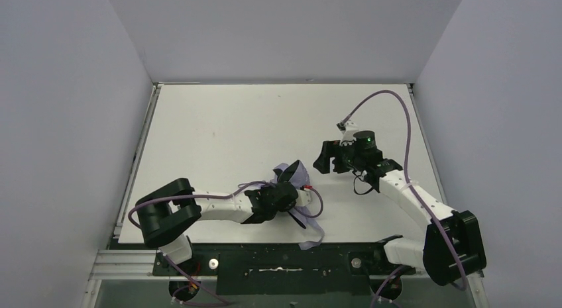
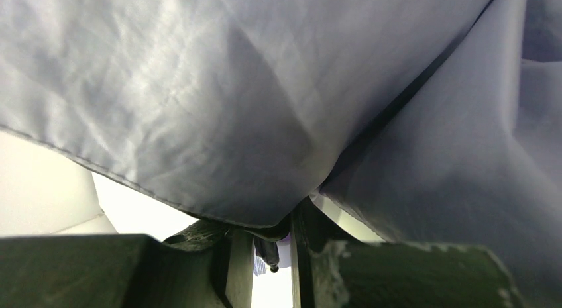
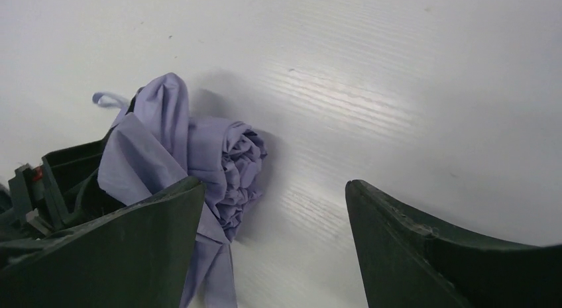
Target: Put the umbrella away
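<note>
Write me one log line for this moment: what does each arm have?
left tool: shut on umbrella | right tool: open, empty, apart from umbrella | umbrella: fabric bunched, resting on table

A robot lab cell — white table point(image 1: 219, 122) boxed by plain walls point(image 1: 59, 122).

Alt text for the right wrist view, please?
A bunched-up lavender umbrella shows left of centre against a white table. In the foreground the right gripper is open, its two dark fingers spread wide with nothing between them.
</note>
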Motion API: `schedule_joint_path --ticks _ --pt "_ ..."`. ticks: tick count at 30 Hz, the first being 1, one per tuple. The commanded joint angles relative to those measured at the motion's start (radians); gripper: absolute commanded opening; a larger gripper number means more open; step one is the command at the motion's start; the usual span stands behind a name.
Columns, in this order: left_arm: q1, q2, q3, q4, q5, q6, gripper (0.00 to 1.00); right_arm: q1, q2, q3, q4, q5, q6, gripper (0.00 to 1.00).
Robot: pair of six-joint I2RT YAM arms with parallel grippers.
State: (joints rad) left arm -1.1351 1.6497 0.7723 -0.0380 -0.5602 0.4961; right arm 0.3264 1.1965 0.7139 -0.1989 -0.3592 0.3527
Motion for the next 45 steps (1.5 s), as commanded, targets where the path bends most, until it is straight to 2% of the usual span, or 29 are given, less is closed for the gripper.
schedule_joint_path --ticks 1,4,8,13,17,25,33,40,43,45 --pt "-0.037 -0.011 -0.056 0.117 -0.015 0.095 0.0 -0.004 0.036 0.032 0.19 -0.252 -0.238 0.81" --pt "-0.049 -0.002 -0.074 0.152 -0.032 0.131 0.0 -0.005 0.079 0.066 0.163 -0.346 -0.332 0.81" --pt "-0.062 0.008 -0.089 0.192 -0.048 0.157 0.0 -0.002 0.141 0.169 -0.017 -0.517 -0.473 0.8" --pt "-0.072 0.017 -0.108 0.247 -0.059 0.192 0.0 0.035 0.193 0.267 -0.23 -0.506 -0.651 0.78" --pt "-0.078 0.027 -0.12 0.284 -0.077 0.214 0.0 0.087 0.246 0.317 -0.351 -0.496 -0.728 0.77" --pt "-0.097 0.049 -0.143 0.341 -0.106 0.245 0.0 0.145 0.306 0.343 -0.35 -0.504 -0.71 0.82" --pt "-0.103 0.048 -0.143 0.345 -0.099 0.238 0.0 0.183 0.412 0.367 -0.38 -0.396 -0.742 0.86" --pt "-0.106 0.037 -0.143 0.352 -0.096 0.227 0.0 0.196 0.535 0.403 -0.402 -0.315 -0.776 0.76" --pt "-0.106 0.019 -0.145 0.37 -0.101 0.216 0.0 0.199 0.59 0.417 -0.422 -0.307 -0.79 0.66" --pt "-0.105 0.0 -0.145 0.38 -0.104 0.202 0.0 0.201 0.608 0.416 -0.426 -0.287 -0.798 0.56"
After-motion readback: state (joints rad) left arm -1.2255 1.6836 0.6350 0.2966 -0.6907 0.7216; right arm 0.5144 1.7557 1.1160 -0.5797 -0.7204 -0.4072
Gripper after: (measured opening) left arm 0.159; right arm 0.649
